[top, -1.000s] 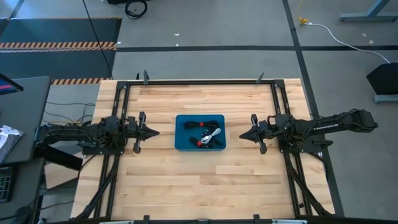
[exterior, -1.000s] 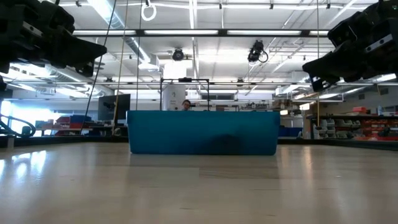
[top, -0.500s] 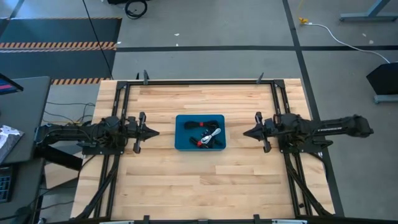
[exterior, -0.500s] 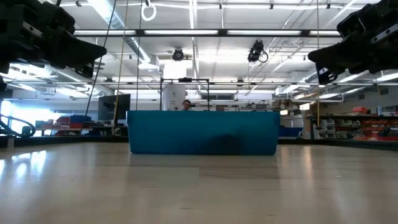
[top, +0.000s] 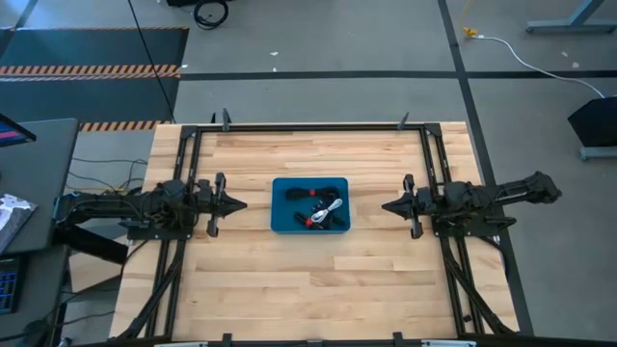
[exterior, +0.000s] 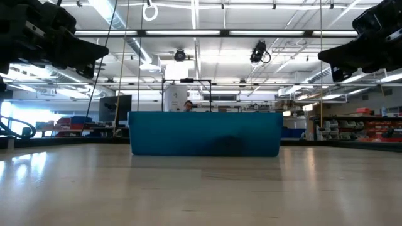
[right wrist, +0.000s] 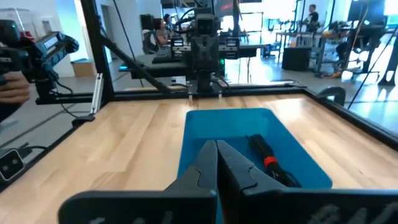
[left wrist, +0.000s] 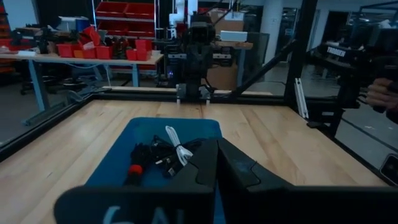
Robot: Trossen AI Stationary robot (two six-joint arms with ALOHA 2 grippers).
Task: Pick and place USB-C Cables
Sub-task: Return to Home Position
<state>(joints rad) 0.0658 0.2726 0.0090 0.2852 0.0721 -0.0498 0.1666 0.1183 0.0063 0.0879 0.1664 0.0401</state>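
Right gripper (top: 385,205) has drawn back toward its own edge of the pale plank-wood desk (top: 289,280); left gripper (top: 243,204) unmoved. Dark wedge-shaped fingers (right wrist: 200,169) on the right are pressed shut to a point, and the left arm's are the same. Neither holds or touches anything, and both hang above the desk. Between them, at desk centre, sits the blue rectangular plastic bin (top: 281,220), smooth-walled. Small coiled USB-C cables (top: 310,197) lie heaped inside it: black bundles, two with red bands (top: 312,223), and one white-grey coil (top: 334,207) in the tangle.
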